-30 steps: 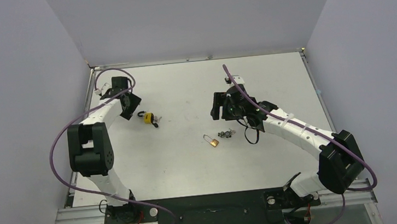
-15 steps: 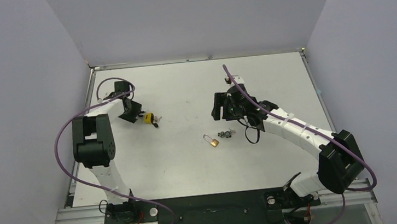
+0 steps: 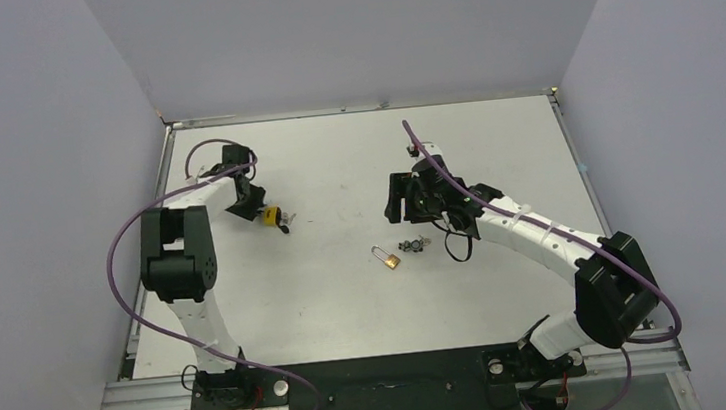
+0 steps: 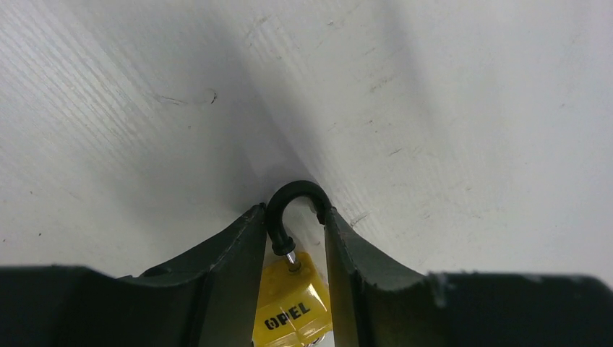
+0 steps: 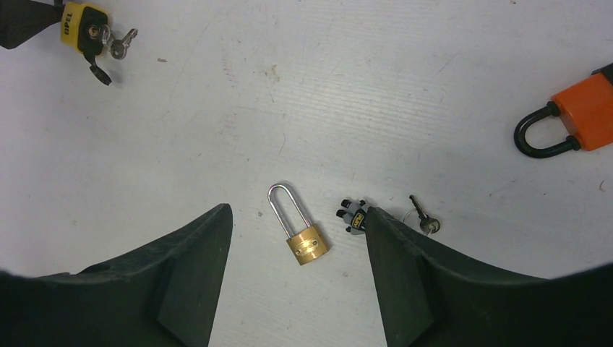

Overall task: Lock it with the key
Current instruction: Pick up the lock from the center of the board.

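Scene: Two white robot arms reach over a scuffed white table (image 3: 349, 307) walled in pale grey, with three padlocks and several keys lying on it.
Left fingers (image 4: 231, 275): Brought in close on a yellow padlock (image 4: 293, 303), one black finger against each side of its shackle, at the far left of the table.
Yellow padlock: Lying flat on the table, its black shackle (image 4: 293, 191) arching out past the fingertips. One leg runs down into the body on a silver pin; the other end sits against the right-hand finger, and the wrist view does not show whether it is seated.
Key (image 5: 119, 43): Seen from the right wrist camera, it sits in the keyhole in the bottom of the yellow padlock, with a dark-headed second key hanging beside it.
Right fingers (image 5: 188, 289): Spread wide apart and holding nothing, hanging above the middle of the table.
Brass padlock (image 5: 307, 242): Flat on the table between the right fingers, its long silver shackle pointing away from the arm bases.
Loose keys (image 5: 423, 220): A silver key and a small black-headed bunch (image 5: 354, 215) lie just beside the brass padlock.
Orange padlock (image 5: 589, 108): At the edge of the right wrist view, well apart from the brass one, with a black shackle.
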Robot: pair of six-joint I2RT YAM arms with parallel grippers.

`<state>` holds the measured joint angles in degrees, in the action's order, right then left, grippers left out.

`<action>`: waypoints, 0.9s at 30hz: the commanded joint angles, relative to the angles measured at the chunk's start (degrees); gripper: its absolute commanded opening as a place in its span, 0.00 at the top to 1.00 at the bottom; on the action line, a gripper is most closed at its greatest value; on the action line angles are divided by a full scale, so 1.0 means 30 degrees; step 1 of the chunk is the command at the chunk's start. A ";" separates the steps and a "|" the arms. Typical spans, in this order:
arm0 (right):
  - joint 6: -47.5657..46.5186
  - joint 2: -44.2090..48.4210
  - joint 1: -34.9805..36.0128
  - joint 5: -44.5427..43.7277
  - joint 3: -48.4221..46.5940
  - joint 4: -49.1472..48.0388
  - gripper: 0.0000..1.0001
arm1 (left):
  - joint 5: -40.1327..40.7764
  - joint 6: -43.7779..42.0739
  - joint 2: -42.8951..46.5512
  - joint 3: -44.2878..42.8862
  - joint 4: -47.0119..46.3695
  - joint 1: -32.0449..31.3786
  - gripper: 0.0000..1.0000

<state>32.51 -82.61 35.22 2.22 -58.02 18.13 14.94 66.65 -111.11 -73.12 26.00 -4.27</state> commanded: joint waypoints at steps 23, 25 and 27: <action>0.1304 -0.1202 0.2156 0.1749 -0.1035 -0.7090 0.32 | -0.2804 0.1585 0.6226 0.3045 0.0424 -0.2273 1.00; 0.1311 -0.1358 0.2426 0.1696 -0.1038 -0.7731 0.31 | -0.3214 0.1906 0.7576 0.3654 0.0095 -0.2557 1.00; 0.1221 -0.1421 0.2705 0.1660 -0.1043 -0.8327 0.31 | -0.3477 0.2254 0.8752 0.4005 -0.0044 -0.2915 1.00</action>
<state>35.92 -86.43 41.91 7.86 -58.74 2.04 8.60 70.08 -93.21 -61.82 29.91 -11.51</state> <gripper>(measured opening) 0.688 0.042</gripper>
